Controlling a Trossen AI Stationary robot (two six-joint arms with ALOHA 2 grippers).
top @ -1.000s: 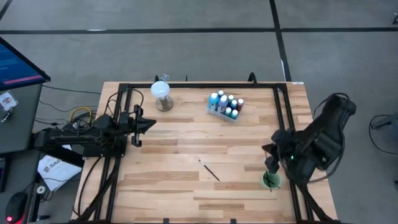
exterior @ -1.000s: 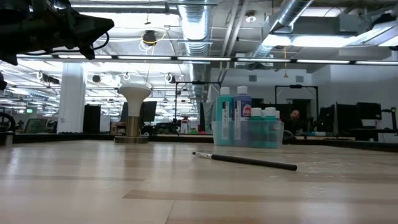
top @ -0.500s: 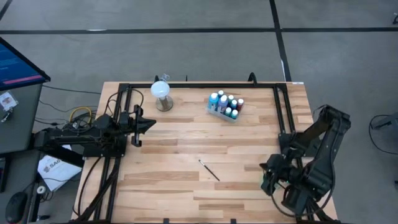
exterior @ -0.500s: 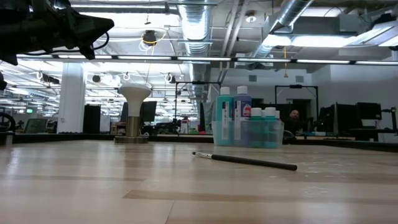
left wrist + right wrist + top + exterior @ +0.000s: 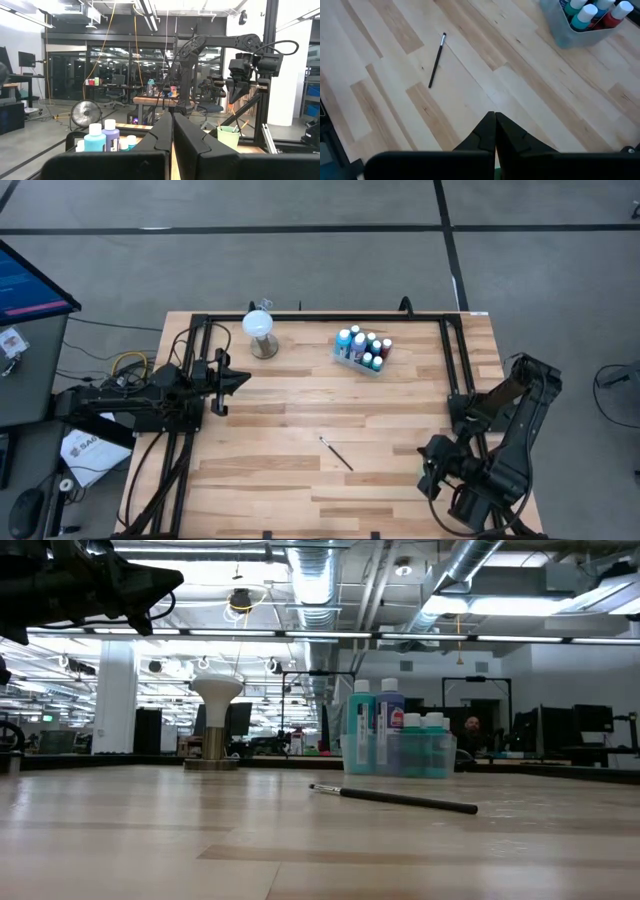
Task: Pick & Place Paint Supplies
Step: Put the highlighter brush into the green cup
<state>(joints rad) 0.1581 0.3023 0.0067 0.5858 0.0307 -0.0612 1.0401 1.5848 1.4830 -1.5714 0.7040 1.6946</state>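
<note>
A thin dark paintbrush (image 5: 336, 453) (image 5: 436, 60) lies flat on the wooden table, near its middle. White-capped paint bottles (image 5: 362, 350) (image 5: 590, 17) stand in a clear tray at the far middle. My right gripper (image 5: 428, 468) (image 5: 495, 120) is shut and empty. In the left wrist view it (image 5: 238, 94) hangs pointing down above a green cup (image 5: 229, 136) that holds brushes. My left gripper (image 5: 228, 380) (image 5: 172, 120) hovers shut at the table's left side.
A white globe on a round base (image 5: 262, 332) (image 5: 215, 710) stands at the far left of the table. A black frame (image 5: 300, 317) runs along the table's far and side edges. Bare wood lies around the loose brush.
My right gripper has gone toward the table's near edge and down. It now covers, in the high view, the green cup that showed beside it before. It has stayed shut. The brush and the bottles have not moved.
</note>
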